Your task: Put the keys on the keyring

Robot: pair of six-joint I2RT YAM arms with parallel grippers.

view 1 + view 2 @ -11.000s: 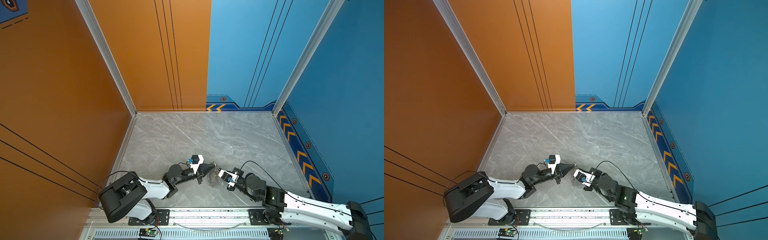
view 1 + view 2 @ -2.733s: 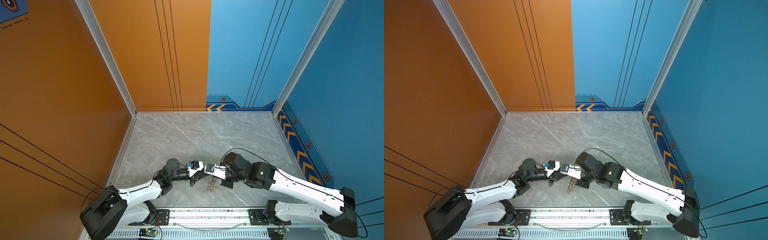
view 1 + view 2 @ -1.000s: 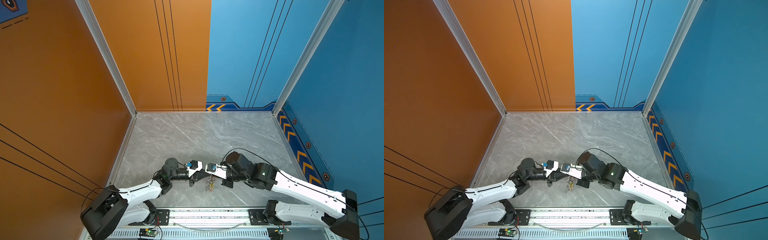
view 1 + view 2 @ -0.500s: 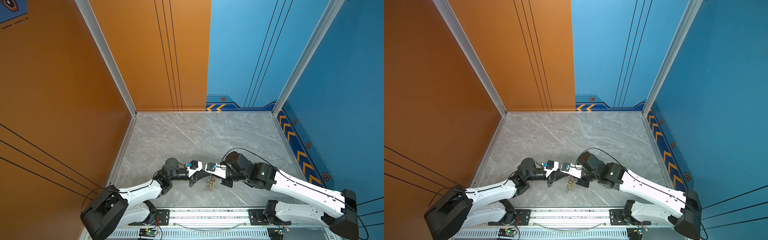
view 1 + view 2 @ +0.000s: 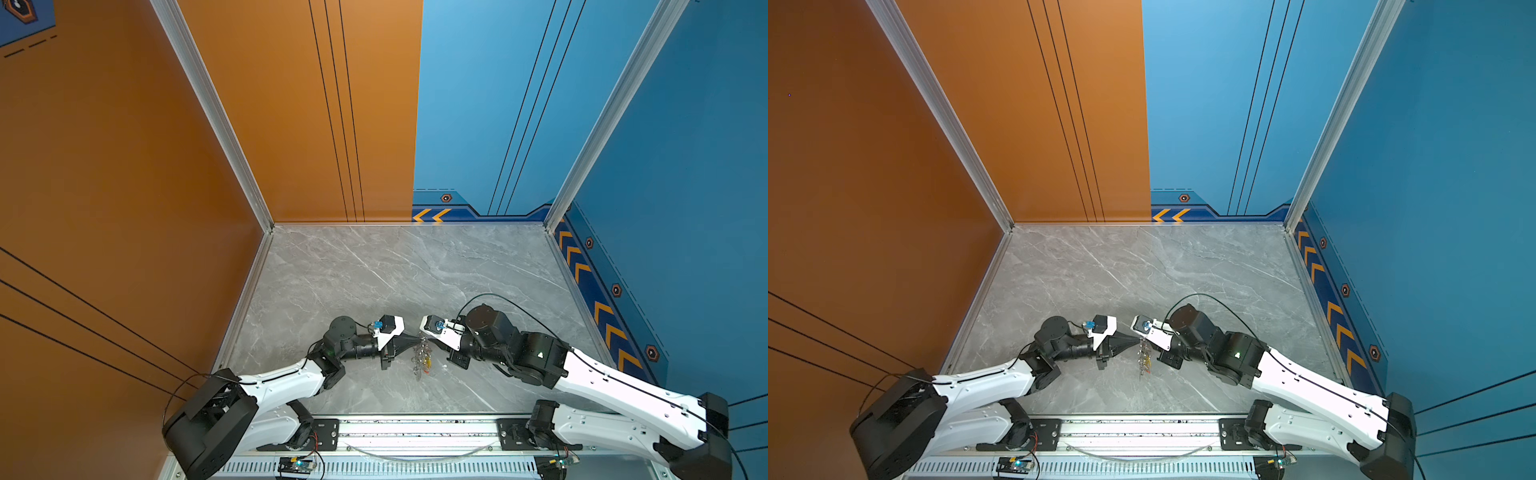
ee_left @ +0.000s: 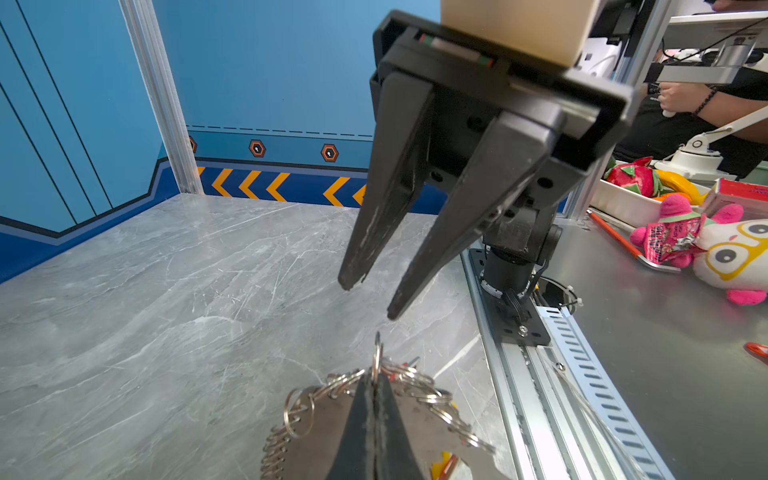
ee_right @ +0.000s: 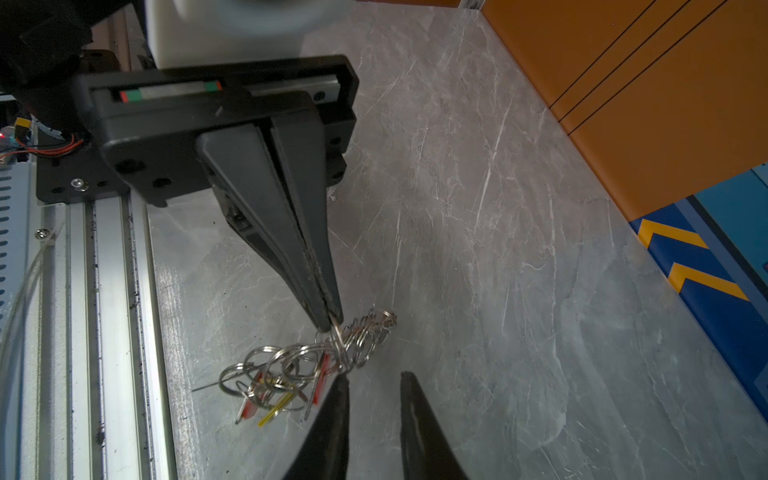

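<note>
The left gripper [image 7: 331, 318] is shut tight. Its two tips pinch one thin silver ring [image 6: 377, 353] at the top of a bunch. More rings [image 7: 368, 332] are hooked together like a chain and hang from that ring.

The keys [image 7: 272, 409] hang in the same bunch, under the rings. They are tiny and silver, with red and yellow tags. In both top views the bunch hangs just past the tip of the left gripper, over the front middle of the gray table [image 5: 374, 282]. I cannot tell if the lowest keys touch the table.

The right gripper [image 6: 370, 301] is open, with its two fingers [image 7: 338, 399] apart. It holds nothing. It points at the left gripper, tip to tip, and the bunch hangs between them. One of its fingers is just beside the rings. I cannot tell if it touches them. The other finger is out over bare table, away from the bunch.
</note>
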